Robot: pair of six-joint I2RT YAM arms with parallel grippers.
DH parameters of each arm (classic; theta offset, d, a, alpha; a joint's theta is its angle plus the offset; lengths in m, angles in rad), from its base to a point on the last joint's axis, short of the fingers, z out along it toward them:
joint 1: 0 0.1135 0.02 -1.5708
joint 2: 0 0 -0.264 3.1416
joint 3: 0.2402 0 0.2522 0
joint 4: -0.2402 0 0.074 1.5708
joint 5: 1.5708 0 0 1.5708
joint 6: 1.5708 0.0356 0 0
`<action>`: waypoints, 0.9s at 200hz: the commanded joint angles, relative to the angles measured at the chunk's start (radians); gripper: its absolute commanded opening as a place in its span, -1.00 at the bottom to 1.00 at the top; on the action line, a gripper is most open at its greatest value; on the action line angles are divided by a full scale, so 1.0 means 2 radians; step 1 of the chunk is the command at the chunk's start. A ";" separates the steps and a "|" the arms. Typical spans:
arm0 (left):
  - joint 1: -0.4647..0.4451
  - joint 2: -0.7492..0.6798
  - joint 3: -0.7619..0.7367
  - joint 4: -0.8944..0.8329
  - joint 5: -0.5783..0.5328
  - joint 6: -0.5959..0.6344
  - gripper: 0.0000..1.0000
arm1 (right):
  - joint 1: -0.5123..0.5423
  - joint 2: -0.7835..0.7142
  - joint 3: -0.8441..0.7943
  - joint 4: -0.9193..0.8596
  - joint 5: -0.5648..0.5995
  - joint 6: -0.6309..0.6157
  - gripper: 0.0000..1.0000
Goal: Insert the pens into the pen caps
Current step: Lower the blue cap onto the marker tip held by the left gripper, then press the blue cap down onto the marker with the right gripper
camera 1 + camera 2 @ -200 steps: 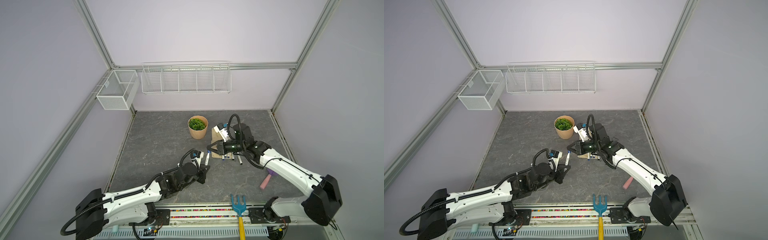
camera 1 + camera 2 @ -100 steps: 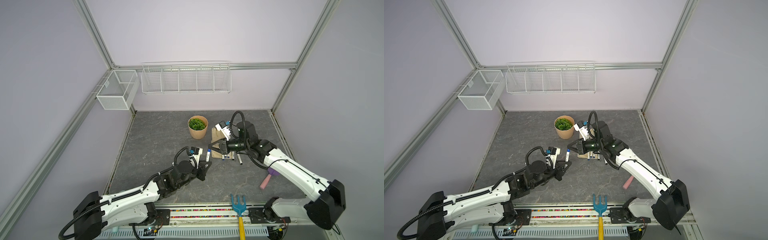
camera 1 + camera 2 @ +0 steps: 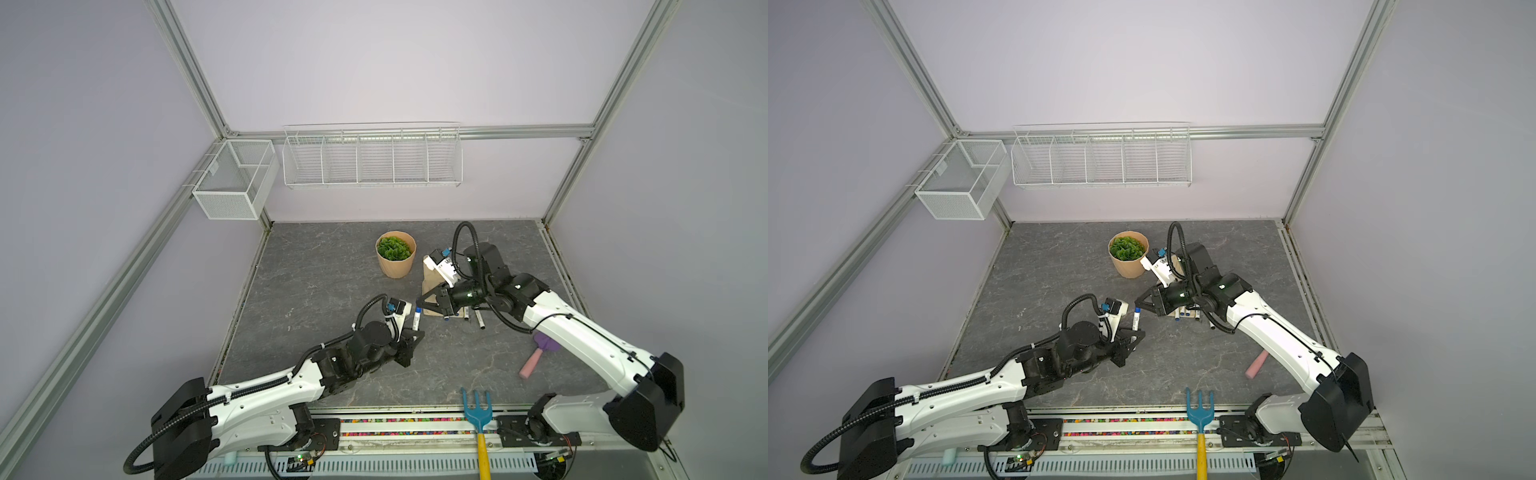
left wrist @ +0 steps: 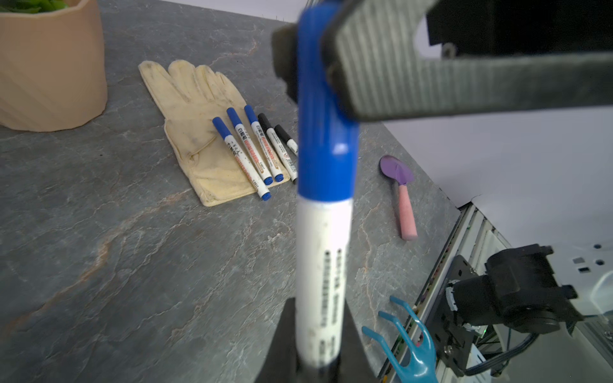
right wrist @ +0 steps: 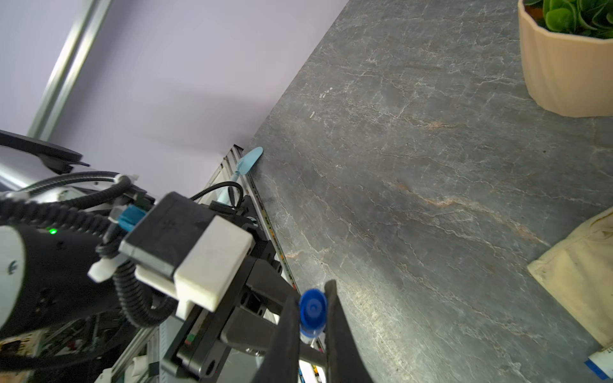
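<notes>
Grey veined table (image 3: 324, 270), lilac walls (image 3: 374, 62). Mid-table, left gripper (image 3: 411, 337) clamps a pen (image 4: 323, 265) upright; right gripper (image 5: 313, 298) pinches its blue cap (image 4: 326, 132), seemingly seated. Right arm (image 3: 573, 328) half-hides pens (image 3: 479, 320) on the glove (image 3: 429, 276).

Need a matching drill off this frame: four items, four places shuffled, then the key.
1 white pen with blue cap
2 cream fabric glove
3 blue garden fork with yellow handle
4 purple scoop with pink handle

a front edge of grey tabletop
b partly under capped pens
c held up off the table
d lying alone on the right side

Pairs: 1-c, 2-b, 3-a, 4-d
</notes>
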 commanded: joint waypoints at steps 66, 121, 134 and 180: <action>0.055 0.012 0.156 0.157 -0.038 0.043 -1.00 | 0.018 0.081 -0.049 -0.140 -0.009 -0.021 -0.86; 0.065 0.018 0.186 0.122 0.016 0.041 -1.00 | 0.013 0.071 -0.056 -0.140 0.018 -0.018 -0.86; 0.065 0.025 0.177 0.113 0.032 0.031 -1.00 | 0.001 0.059 -0.054 -0.123 0.004 -0.007 -0.86; 0.042 0.058 0.092 0.130 0.039 -0.023 -1.00 | -0.020 0.014 -0.039 -0.046 0.002 0.039 -0.65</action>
